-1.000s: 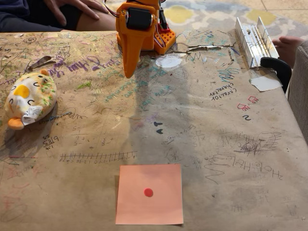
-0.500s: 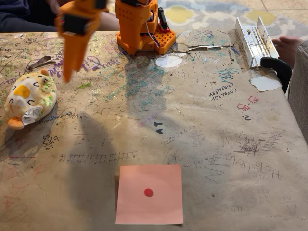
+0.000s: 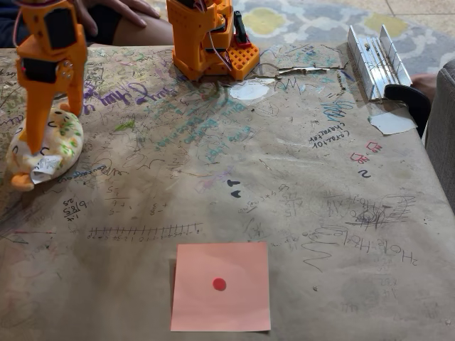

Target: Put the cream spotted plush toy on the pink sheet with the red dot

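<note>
The jaws [image 3: 34, 138] hung pointing down right at the plush [image 3: 44, 148], overlapping its face; they were spread open. The step looked like the reach to grasp. Next they must pinch the plush, lift, and carry it to the sheet [image 3: 220, 286], well apart across the surface [image 3: 298, 199].

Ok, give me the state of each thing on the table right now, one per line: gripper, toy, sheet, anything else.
gripper: lowered onto the toy at the table's left edge; open.
cream spotted plush toy: resting on the table, partly behind the gripper, not lifted.
pink sheet with the red dot: flat near the front edge, nothing on it.
metal rail: lying at the far right, apart from everything.
</note>
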`<state>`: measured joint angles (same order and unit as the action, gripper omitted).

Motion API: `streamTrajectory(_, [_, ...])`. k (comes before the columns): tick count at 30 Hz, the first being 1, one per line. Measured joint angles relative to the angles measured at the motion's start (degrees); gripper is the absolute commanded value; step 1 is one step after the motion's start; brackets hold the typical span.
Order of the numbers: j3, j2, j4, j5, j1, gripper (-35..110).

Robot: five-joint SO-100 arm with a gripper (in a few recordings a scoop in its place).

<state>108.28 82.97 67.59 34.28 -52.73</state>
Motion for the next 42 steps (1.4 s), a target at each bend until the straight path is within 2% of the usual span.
streamTrajectory(10, [-12.30,-9.76,5.27,-1.85,-0.09,38])
streamTrajectory(12, [-15.29,-11.51,6.68,-2.11,0.26,25])
streamTrajectory(14, [-17.23,-12.04,6.77,-2.81,0.44,3])
streamTrajectory(15, [-17.84,-12.04,6.68,-3.43,0.62,1])
streamTrajectory(24, [-13.89,-6.24,6.42,-4.39,4.31,0])
streamTrajectory(29, [-3.34,4.48,3.69,-4.48,7.38,0])
streamTrajectory(32, [6.59,16.44,-1.76,-5.27,11.34,0])
streamTrajectory(36, [19.86,36.30,-1.93,-11.07,19.95,0])
streamTrajectory(42, [26.37,66.01,2.55,-18.28,31.38,0])
